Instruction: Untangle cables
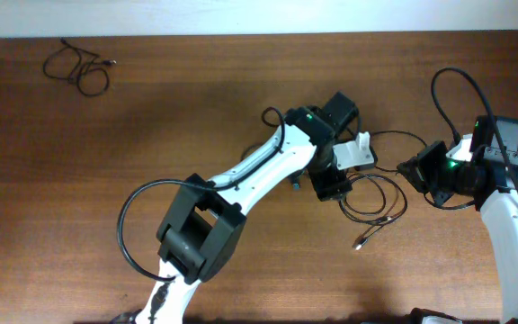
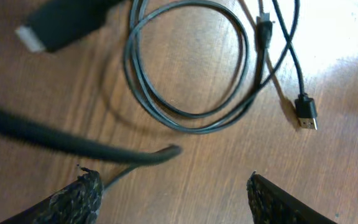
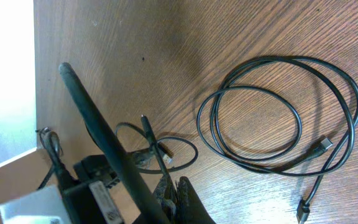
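Cables point(image 2: 130, 65) like these are thin, light and floppy. They will not hold a shape, they slide easily on the wood, and a pull on one strand is likely to drag the whole loop or tighten a crossing. I would take one by the cord just behind a plug point(image 2: 306, 112), where the stiffer end gives something to lead out with, and not by the plug's metal tip.

The main coil point(image 3: 199, 121) lies flat on the bench point(image 2: 353, 174), near the middle and toward the right, between my two arms. From the left wrist it sits just beyond the left gripper point(image 2: 173, 199), whose fingers point(image 2: 82, 196) are spread wide with only bare wood between them. One loose strand end passes close by the left finger without touching it, as far as I can tell.

The right gripper point(image 3: 174, 186) is pressed together just to the right of the coil. A small loop of cord lies at its tips, but I cannot tell whether it is pinched. A second tangled bundle point(image 1: 79, 67) lies at the far left, well apart from both arms.
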`<move>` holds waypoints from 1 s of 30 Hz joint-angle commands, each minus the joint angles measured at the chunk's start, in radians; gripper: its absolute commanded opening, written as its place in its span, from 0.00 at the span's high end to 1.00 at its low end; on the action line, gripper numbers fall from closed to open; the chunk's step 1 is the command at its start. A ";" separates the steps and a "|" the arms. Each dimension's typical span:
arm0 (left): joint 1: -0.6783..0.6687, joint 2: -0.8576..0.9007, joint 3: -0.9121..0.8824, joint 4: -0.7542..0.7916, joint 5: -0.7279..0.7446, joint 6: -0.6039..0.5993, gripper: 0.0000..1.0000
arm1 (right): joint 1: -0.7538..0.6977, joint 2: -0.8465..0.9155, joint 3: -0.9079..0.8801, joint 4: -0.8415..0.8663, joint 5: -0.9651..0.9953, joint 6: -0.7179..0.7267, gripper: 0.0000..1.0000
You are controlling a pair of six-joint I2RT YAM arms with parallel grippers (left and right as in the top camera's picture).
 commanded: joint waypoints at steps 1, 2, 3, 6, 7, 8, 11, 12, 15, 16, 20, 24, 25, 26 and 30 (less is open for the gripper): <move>0.000 -0.004 -0.032 -0.002 0.037 0.031 0.24 | -0.002 -0.006 0.011 0.008 0.016 0.008 0.96; 0.000 -0.004 -0.040 0.003 0.082 0.042 0.25 | -0.002 -0.006 0.011 0.009 0.016 0.009 0.96; 0.000 -0.004 -0.047 0.011 0.109 0.053 0.25 | -0.002 -0.006 0.011 0.008 0.016 0.016 0.96; 0.000 -0.004 -0.069 0.058 0.108 0.056 0.40 | -0.002 -0.006 0.011 0.008 0.016 0.015 0.96; 0.000 -0.004 -0.078 0.079 0.108 0.055 0.43 | -0.002 -0.006 0.011 0.007 0.016 0.015 0.96; 0.000 -0.004 -0.085 0.095 0.109 0.054 0.43 | -0.002 -0.006 0.011 0.007 0.016 0.015 0.96; 0.000 -0.004 -0.093 0.123 0.109 0.047 0.41 | -0.002 -0.006 0.011 0.006 0.016 0.015 0.96; 0.000 -0.004 -0.093 0.127 0.109 0.046 0.40 | -0.002 -0.006 0.011 0.006 0.016 0.015 0.96; 0.000 -0.004 -0.093 0.153 0.109 0.027 0.44 | -0.002 -0.006 0.011 0.006 0.016 0.015 0.96; 0.000 -0.004 -0.093 0.161 0.109 0.024 0.47 | -0.002 -0.006 0.011 0.004 0.016 0.015 0.96; 0.000 -0.004 -0.094 0.171 0.109 0.024 0.64 | -0.002 -0.006 0.011 -0.002 0.016 0.015 0.96; 0.000 -0.004 -0.094 0.172 0.109 0.024 0.77 | -0.002 -0.006 0.011 -0.002 0.016 0.015 0.96; 0.000 -0.004 -0.094 0.173 0.109 0.024 0.81 | -0.002 -0.006 0.011 -0.002 0.016 0.015 0.96; 0.000 -0.004 -0.094 0.175 0.109 0.024 0.84 | -0.002 -0.006 0.011 -0.003 0.016 0.015 0.96; 0.000 -0.004 -0.094 0.182 0.109 0.024 0.93 | -0.002 -0.006 0.011 -0.004 0.016 0.015 0.96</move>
